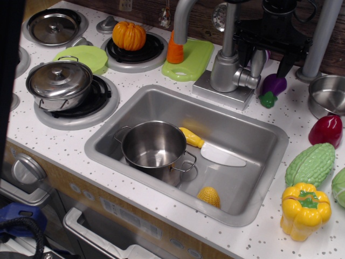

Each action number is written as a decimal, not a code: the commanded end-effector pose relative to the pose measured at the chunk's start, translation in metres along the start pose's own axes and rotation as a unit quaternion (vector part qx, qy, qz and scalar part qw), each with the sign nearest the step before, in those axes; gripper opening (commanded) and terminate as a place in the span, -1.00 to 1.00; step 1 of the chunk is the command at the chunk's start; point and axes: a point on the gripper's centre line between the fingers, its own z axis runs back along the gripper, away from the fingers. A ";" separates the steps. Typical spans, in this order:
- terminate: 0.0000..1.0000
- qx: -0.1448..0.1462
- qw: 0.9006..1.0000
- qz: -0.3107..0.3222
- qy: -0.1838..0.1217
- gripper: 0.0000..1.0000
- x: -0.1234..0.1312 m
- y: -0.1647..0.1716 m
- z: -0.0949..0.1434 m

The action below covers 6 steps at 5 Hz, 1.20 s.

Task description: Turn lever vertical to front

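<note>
Lever first: the short silver-grey metal handle with the rounded end (250, 81) juts from the right side of the stubby cylindrical tap body (224, 73), on the square base plate at the back rim of the steel sink (269, 162). Its long axis looks close to upright, the end pointing up — so I judge the turn as not yet made, though from this one view I can't be sure of the angle.

My black gripper (271, 54) hangs above and just right of the handle, apart from it, with nothing between the fingers. The two dark fingers (285, 62) stand spread wide, one over the handle and one nearer the purple toy eggplant (272, 87).

By my reading, this is still the approach. The next move calls for getting the gripper behind the lever, clear of the thin upright metal rod (230, 27) and the tall curved grey spout (183, 16). Then I'd need to push it forward — carefully, since the eggplant lies close by.
</note>
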 end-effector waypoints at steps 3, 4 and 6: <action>-1.00 0.002 0.999 0.031 -0.025 -1.00 0.000 -0.003 0.021; -1.00 0.003 0.999 0.046 -0.019 -1.00 -0.015 -0.006 0.021; -1.00 -0.013 0.998 0.063 -0.001 -1.00 -0.031 -0.004 0.015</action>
